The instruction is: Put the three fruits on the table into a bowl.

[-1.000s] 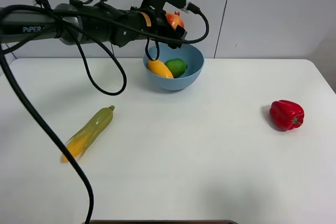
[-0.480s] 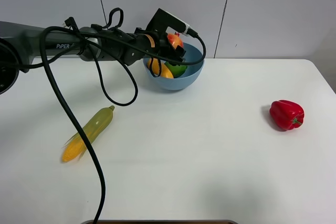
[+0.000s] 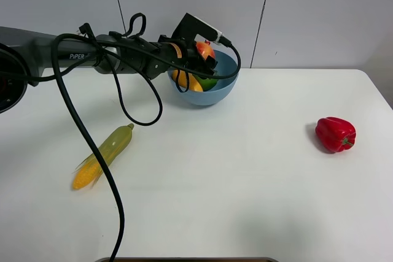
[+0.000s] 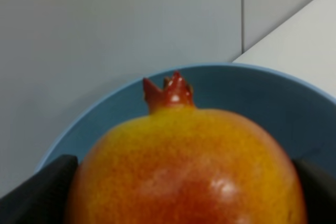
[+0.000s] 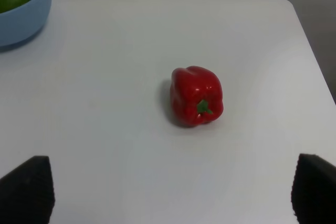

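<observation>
My left gripper (image 3: 206,51) is shut on the round red-yellow pomegranate (image 3: 205,48), which has a small crown on top, and holds it over the far rim of the light-blue bowl (image 3: 215,93). In the left wrist view the pomegranate (image 4: 184,166) fills the frame between the dark fingers (image 4: 37,192), with the bowl (image 4: 252,87) behind it. The green lime (image 3: 209,81) and the yellow-orange mango (image 3: 189,82) lie in the bowl. My right gripper (image 5: 170,192) is open and empty above the white table (image 3: 233,176); it does not show in the exterior high view.
A red bell pepper (image 3: 335,134) lies at the right of the table, in front of my right gripper (image 5: 197,96). A green-husked corn cob (image 3: 103,156) lies at the left. The left arm's black cables (image 3: 116,96) hang over the table's left side.
The left arm has come down and brought the pomegranate from above the bowl to just over its far rim. It has hardly moved in the last half second.
</observation>
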Motion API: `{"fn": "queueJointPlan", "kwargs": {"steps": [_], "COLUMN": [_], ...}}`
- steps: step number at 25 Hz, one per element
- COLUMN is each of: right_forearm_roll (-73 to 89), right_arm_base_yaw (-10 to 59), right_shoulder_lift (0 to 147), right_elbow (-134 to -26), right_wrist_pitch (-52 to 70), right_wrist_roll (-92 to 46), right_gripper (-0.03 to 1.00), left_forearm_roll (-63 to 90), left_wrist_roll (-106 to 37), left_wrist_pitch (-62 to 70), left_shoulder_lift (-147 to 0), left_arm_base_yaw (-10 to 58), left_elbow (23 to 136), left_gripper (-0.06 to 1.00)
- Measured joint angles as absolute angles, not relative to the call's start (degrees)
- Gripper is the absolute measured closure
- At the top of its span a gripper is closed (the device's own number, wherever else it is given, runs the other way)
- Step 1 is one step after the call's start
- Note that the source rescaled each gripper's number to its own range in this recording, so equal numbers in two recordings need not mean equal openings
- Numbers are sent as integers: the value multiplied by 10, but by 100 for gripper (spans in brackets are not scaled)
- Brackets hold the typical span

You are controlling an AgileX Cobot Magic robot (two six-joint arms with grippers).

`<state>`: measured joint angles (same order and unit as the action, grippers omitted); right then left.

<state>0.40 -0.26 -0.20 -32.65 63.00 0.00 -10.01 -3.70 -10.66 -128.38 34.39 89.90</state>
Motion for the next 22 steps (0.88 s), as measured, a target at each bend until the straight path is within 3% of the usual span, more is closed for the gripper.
{"fn": "queueJointPlan", "kwargs": {"steps": [3,5,9,11,22], "right_forearm_roll": [4,4,4,4,4], "right_arm_base_yaw": [-3,-3,-3,-3,-3], "right_shoulder_lift": [-2,-2,-2,-2,-2], "right_elbow": [-327,-327,-327,-327,-327], "right_wrist_pitch": [630,630,630,630,630], "right_wrist_roll": [0,0,0,0,0], "right_gripper": [6,6,6,6,6], "left_forearm_roll": [-100,-100,-100,-100,-103], "left_wrist_roll": [-37,-37,-37,-39,-112], "left_wrist_pitch": [-110,-113,-120,-122,-51], "left_shoulder_lift": [-1284,-1284,-1284,-1284,-1216], "left_arm_base_yaw": [344,343,343,343,343], "left_elbow": [899,899,899,899,899], "left_gripper": [94,87,29,16,10]}}
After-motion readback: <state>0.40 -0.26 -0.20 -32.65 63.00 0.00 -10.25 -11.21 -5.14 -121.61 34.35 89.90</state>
